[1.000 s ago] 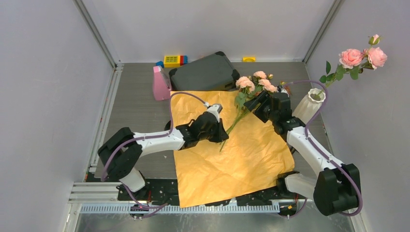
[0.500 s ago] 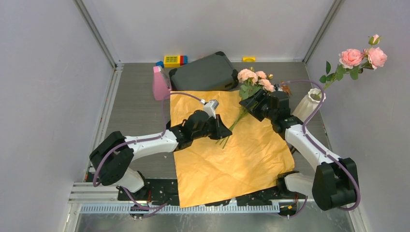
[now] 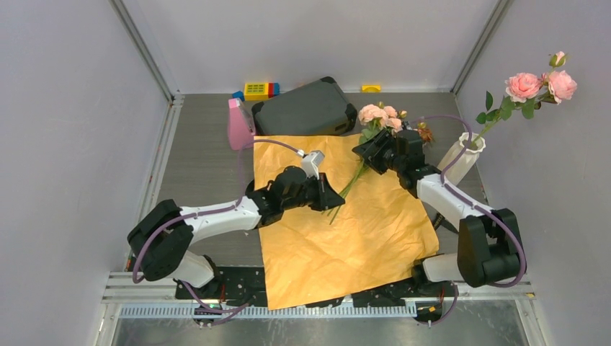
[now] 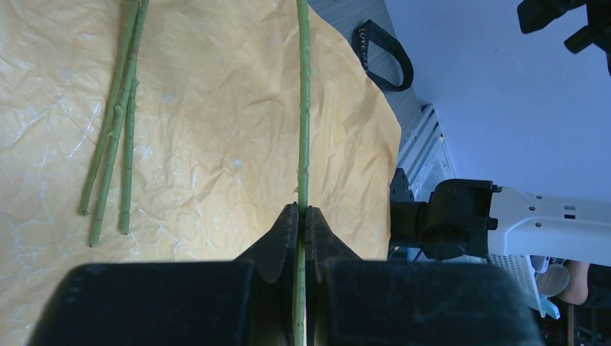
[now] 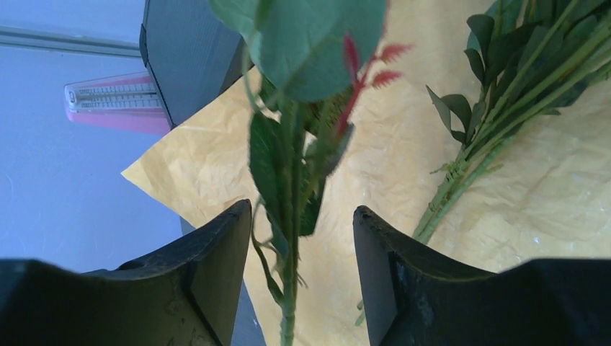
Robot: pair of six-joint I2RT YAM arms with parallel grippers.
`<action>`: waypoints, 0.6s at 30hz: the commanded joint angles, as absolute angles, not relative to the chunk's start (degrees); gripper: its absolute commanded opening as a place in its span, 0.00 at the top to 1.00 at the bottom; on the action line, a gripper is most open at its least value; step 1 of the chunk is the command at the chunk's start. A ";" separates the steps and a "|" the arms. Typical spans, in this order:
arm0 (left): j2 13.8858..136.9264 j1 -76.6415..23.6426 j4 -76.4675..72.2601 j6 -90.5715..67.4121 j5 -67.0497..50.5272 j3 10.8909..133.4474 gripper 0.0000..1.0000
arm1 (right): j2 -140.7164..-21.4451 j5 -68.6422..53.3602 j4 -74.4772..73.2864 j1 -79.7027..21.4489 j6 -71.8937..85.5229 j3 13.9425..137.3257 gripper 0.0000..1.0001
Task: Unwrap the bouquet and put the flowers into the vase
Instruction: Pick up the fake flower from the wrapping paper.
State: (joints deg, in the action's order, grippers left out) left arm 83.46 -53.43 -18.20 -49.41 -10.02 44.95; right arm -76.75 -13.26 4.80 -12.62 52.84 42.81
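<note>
The bouquet's orange paper [image 3: 339, 231] lies unfolded flat on the table. On it lie the flowers, pink roses [image 3: 380, 115] at the far end and loose green stems [image 4: 115, 137] running back toward me. My left gripper [image 3: 333, 200] [image 4: 303, 213] is shut on one thin green stem [image 4: 303, 108] near its cut end. My right gripper [image 3: 365, 150] [image 5: 302, 216] is open, with the leafy upper part of a stem [image 5: 292, 180] between its fingers, touching neither. The white vase [image 3: 461, 153] stands tilted at the right and holds pink roses [image 3: 534, 85].
A dark case [image 3: 306, 107] and a pink wedge-shaped object [image 3: 240, 124] sit behind the paper, with toy blocks [image 3: 258, 90] at the back wall. A black ribbon loop [image 4: 382, 61] lies just off the paper's right edge. The right wall is close beside the vase.
The right gripper has moved left and farther back along the flowers, its jaws narrowing a little. The left gripper has risen a little with the stem, and the rose heads have slid toward the back.
</note>
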 commanded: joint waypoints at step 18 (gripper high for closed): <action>79.69 -53.09 -19.47 -47.23 -11.70 44.46 1.00 | -80.34 -13.21 9.48 -11.54 50.99 49.38 0.84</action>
